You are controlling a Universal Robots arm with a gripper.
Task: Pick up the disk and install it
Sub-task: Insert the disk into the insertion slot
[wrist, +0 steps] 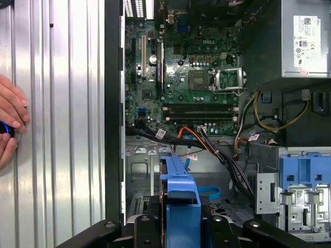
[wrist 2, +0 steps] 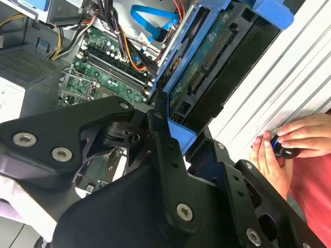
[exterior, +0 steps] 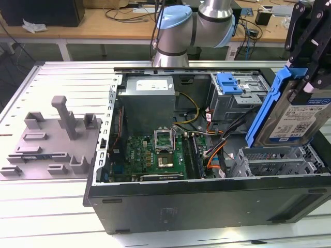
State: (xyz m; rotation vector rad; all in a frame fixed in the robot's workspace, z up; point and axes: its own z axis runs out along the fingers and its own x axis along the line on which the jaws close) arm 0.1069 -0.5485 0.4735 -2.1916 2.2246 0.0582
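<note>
The pincer [exterior: 304,77] pinches the disk [exterior: 297,119], holding it tilted above the grey drive cage [exterior: 274,164] in the open computer case [exterior: 207,206]. Installing is in hand; seating it likely calls for squaring it with the cage.

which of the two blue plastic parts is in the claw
The bracket framing the disk, gripped by the claw and tilted above the case; the other, a blue latch, holds no drive and sits inside the case.
</note>
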